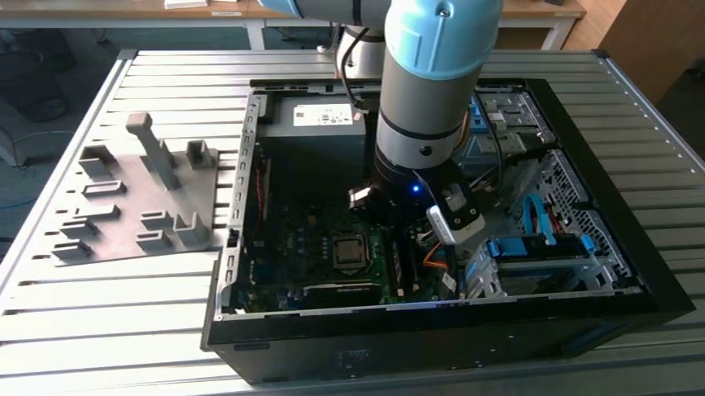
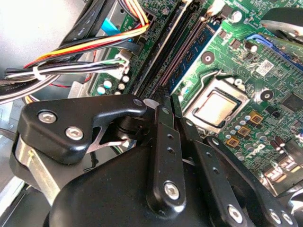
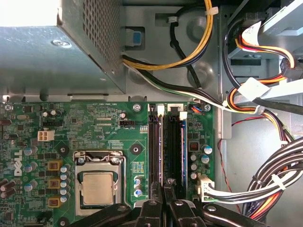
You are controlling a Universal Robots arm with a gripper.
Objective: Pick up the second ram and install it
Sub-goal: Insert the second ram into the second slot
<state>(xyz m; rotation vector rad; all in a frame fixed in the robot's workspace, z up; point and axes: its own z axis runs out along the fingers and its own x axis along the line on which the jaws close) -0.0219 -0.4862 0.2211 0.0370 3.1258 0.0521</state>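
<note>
A grey table of ribbed metal slats is carrying everything in the exterior view. An open black computer case is lying on its side on the table, toward the exterior view's right, its open side facing up. A grey slotted tray is sitting flat on the slats at the exterior view's left, just beside the case, its posts standing upright

The arm reaches straight down into the open computer case, its wrist upright over the motherboard. The hand points down at the memory slots, its black fingers drawn close together, tips meeting over one slot in both wrist views.
</note>
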